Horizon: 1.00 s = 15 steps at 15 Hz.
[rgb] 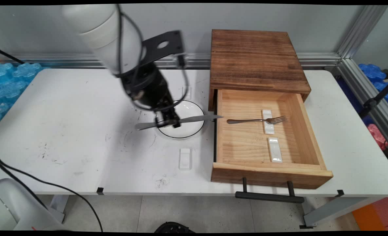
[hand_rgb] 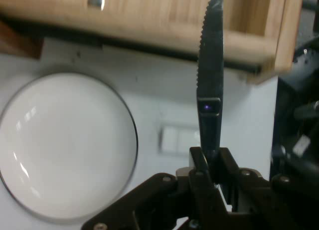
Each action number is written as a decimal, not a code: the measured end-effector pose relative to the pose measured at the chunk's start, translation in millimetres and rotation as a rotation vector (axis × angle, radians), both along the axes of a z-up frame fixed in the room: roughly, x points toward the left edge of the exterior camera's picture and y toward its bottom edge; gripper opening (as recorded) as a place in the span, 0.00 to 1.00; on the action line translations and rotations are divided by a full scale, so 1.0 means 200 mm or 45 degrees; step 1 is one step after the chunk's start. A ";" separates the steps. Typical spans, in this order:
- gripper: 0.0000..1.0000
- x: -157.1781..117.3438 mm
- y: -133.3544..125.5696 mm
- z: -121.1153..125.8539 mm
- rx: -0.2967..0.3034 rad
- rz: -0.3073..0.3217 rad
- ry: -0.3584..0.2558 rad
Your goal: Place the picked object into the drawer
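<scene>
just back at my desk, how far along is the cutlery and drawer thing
Done: the drawer stands open, and the fork lies inside across one white rest.
In hand: the gripper holds the knife over the plate, tip at the drawer's side.
Left: the second rest is bare.

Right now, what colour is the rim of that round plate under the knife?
Black, a thin line edging the round white plate; main view shows it best.

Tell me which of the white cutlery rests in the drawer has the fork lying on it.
The rest farther back in the drawer; the fork lies across it. The nearer rest is bare.
</scene>
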<state>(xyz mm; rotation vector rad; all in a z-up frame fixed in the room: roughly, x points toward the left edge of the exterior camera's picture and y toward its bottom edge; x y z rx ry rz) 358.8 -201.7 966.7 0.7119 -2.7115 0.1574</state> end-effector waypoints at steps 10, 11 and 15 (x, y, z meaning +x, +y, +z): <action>0.00 -0.61 -0.33 0.01 -0.056 -0.021 0.025; 0.00 -0.66 -0.35 -0.01 -0.057 -0.023 0.022; 0.00 -0.84 -0.43 -0.11 -0.055 -0.032 0.004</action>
